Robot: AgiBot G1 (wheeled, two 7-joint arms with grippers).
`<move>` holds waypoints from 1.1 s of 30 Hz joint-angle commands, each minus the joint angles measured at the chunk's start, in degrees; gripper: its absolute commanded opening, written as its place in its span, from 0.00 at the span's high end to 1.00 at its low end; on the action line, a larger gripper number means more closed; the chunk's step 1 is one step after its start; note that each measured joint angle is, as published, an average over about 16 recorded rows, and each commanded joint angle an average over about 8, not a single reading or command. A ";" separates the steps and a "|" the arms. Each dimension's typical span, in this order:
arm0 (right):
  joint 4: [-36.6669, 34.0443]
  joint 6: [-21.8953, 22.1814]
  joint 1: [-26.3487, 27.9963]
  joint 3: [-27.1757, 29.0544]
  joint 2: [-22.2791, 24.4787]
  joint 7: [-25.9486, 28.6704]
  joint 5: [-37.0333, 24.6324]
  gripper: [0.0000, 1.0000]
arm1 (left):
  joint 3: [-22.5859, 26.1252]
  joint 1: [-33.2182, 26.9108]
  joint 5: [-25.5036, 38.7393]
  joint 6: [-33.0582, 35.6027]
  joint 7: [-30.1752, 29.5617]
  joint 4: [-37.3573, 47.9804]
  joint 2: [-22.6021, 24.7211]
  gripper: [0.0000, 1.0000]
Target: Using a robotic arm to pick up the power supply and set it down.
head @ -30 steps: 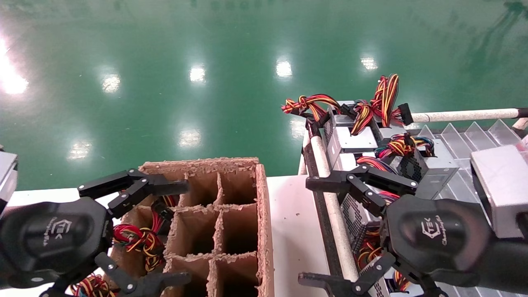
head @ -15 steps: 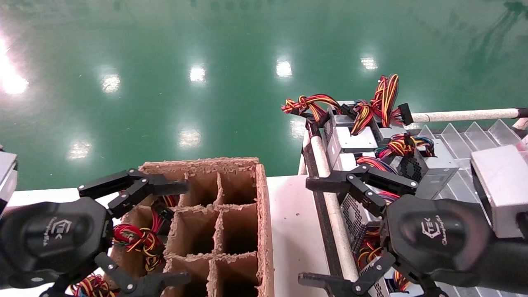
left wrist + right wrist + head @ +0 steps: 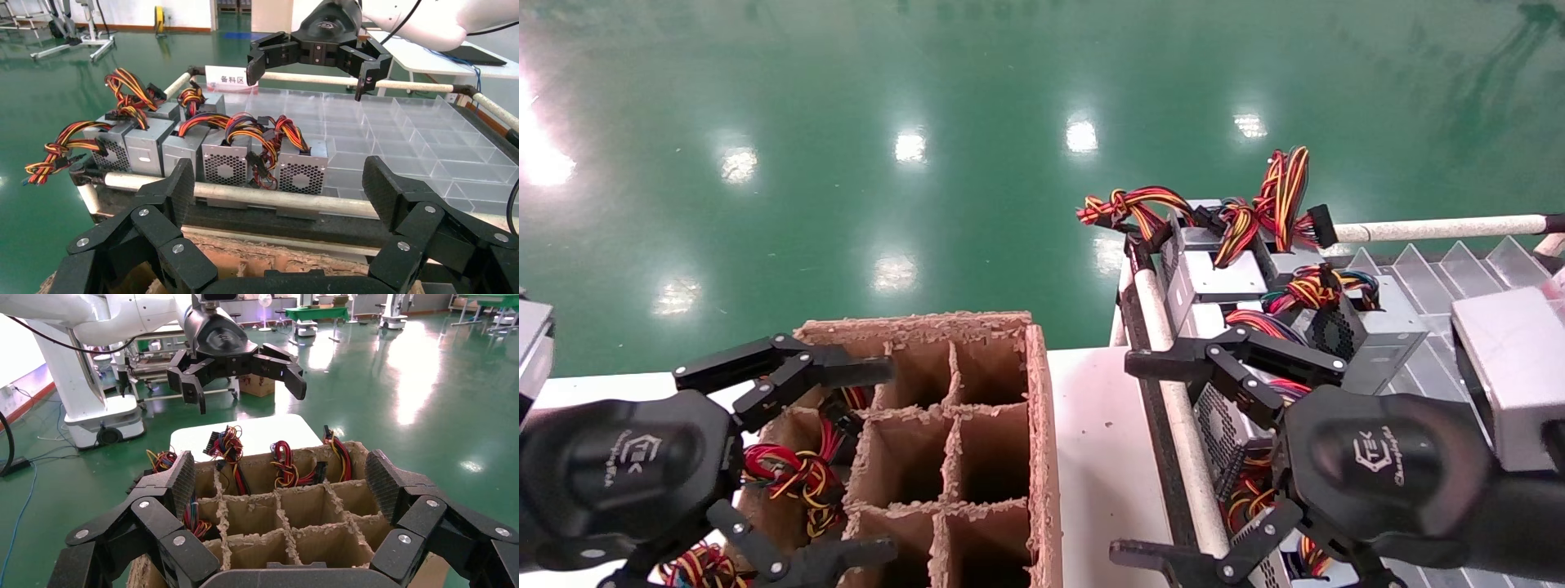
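Observation:
Several silver power supplies (image 3: 300, 170) with red, yellow and black wire bundles stand in a row along the near rail of a clear divided tray (image 3: 404, 138). In the head view that row (image 3: 1223, 282) runs down the tray's left edge. My right gripper (image 3: 1124, 457) hovers open over the nearest power supply (image 3: 1214, 420), holding nothing. The left gripper (image 3: 888, 461) hangs open and empty above a cardboard divider box (image 3: 1042, 425). The right wrist view looks between my open right gripper (image 3: 281, 478) down into the box cells (image 3: 306, 505). In the left wrist view my own gripper (image 3: 280, 184) is spread wide.
Wire bundles (image 3: 793, 474) stick out of the box's left cells; the other cells look vacant. A white table (image 3: 1099, 457) carries the box, beside the tray's padded rail (image 3: 1181, 425). A sign card (image 3: 227, 78) stands at the tray's far rail. Green floor lies beyond.

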 commanded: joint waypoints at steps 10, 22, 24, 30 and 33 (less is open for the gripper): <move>0.00 0.00 0.00 0.00 0.00 0.00 0.00 0.00 | 0.00 0.00 0.00 0.00 0.00 0.00 0.00 0.00; 0.00 0.00 0.00 0.00 0.00 0.00 0.00 0.00 | 0.00 0.00 0.00 0.00 0.00 0.00 0.00 0.00; 0.00 0.00 0.00 0.00 0.00 0.00 0.00 0.00 | 0.00 0.00 0.00 0.00 0.00 0.00 0.00 0.00; 0.00 0.00 0.00 0.00 0.00 0.00 0.00 0.00 | 0.00 0.00 0.00 0.00 0.00 0.00 0.00 0.00; 0.00 0.00 0.00 0.00 0.00 0.00 0.00 0.00 | 0.00 0.00 0.00 0.00 0.00 0.00 0.00 0.00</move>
